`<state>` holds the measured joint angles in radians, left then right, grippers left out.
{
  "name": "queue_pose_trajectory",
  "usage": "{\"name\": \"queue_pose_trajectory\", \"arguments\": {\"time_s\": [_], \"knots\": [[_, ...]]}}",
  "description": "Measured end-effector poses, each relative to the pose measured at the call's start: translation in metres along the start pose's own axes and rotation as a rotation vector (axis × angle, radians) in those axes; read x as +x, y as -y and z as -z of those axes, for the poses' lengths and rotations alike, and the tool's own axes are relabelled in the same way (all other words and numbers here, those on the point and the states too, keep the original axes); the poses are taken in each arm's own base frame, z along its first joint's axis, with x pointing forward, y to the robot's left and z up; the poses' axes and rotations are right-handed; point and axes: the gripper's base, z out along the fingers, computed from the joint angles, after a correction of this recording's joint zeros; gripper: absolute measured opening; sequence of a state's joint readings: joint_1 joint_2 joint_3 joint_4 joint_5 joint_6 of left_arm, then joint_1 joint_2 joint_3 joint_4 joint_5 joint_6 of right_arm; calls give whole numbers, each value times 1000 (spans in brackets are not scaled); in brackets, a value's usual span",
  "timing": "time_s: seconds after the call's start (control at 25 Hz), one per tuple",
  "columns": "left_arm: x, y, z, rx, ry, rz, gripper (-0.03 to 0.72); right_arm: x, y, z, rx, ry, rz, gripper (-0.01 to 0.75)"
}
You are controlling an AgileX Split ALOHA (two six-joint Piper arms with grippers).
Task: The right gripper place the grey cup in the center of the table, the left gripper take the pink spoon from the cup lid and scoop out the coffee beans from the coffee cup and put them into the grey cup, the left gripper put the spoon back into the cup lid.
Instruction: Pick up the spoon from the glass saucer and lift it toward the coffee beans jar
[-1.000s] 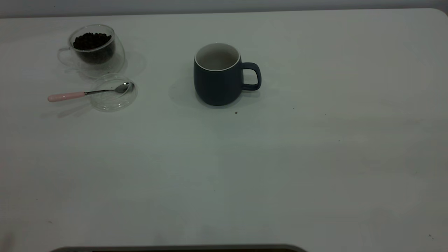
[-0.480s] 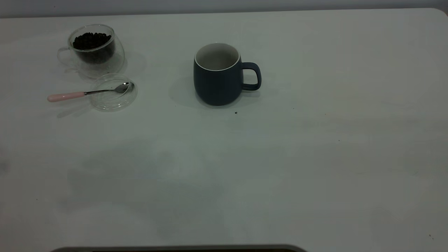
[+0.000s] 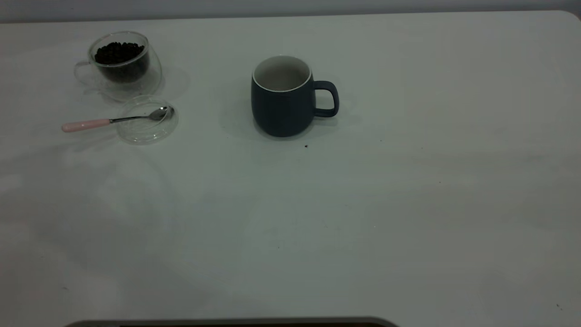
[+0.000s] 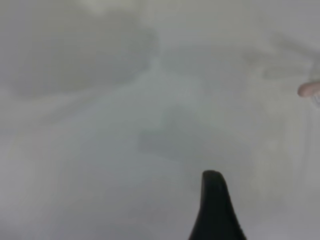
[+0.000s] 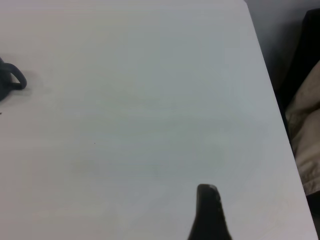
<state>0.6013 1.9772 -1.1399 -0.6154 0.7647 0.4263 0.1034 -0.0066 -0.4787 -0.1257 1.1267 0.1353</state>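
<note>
The grey cup [image 3: 281, 102] stands upright near the table's middle, handle to the right; its handle also shows in the right wrist view [image 5: 12, 80]. The clear coffee cup [image 3: 120, 63] holds coffee beans [image 3: 119, 52] at the far left. In front of it lies the cup lid [image 3: 147, 120], with the pink spoon [image 3: 104, 121] resting bowl-in-lid and handle pointing left. The spoon's handle end shows in the left wrist view [image 4: 309, 90]. My left gripper [image 4: 215, 205] hangs over bare table [image 3: 363, 204], short of the spoon. My right gripper [image 5: 209, 210] is over bare table, far from the grey cup. Neither gripper shows in the exterior view.
A dark speck [image 3: 306, 146] lies just in front of the grey cup. The right wrist view shows the table's side edge [image 5: 270, 85], with a beige cloth [image 5: 307, 125] and dark shapes beyond it. A dark strip [image 3: 227, 322] runs along the front edge.
The cups, lid and spoon have not moved. A faint shadow on the front of the table has drifted to the left, toward the spoon.
</note>
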Motion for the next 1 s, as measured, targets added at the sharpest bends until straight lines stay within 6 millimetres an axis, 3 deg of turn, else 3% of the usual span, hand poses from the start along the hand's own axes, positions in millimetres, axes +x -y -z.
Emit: {"name": "queue_pose_trajectory", "arguments": {"time_s": [0.24, 0.52, 0.64, 1.0], "knots": [[-10, -23, -58, 167, -68, -149, 582, 0, 0, 0, 0, 0, 0, 590], [-9, -28, -110, 455, -15, -194, 582, 0, 0, 0, 0, 0, 0, 590], [-11, -31, -120, 475, 40, -186, 582, 0, 0, 0, 0, 0, 0, 590], [-15, -28, -120, 504, 84, -174, 588, 0, 0, 0, 0, 0, 0, 590]]}}
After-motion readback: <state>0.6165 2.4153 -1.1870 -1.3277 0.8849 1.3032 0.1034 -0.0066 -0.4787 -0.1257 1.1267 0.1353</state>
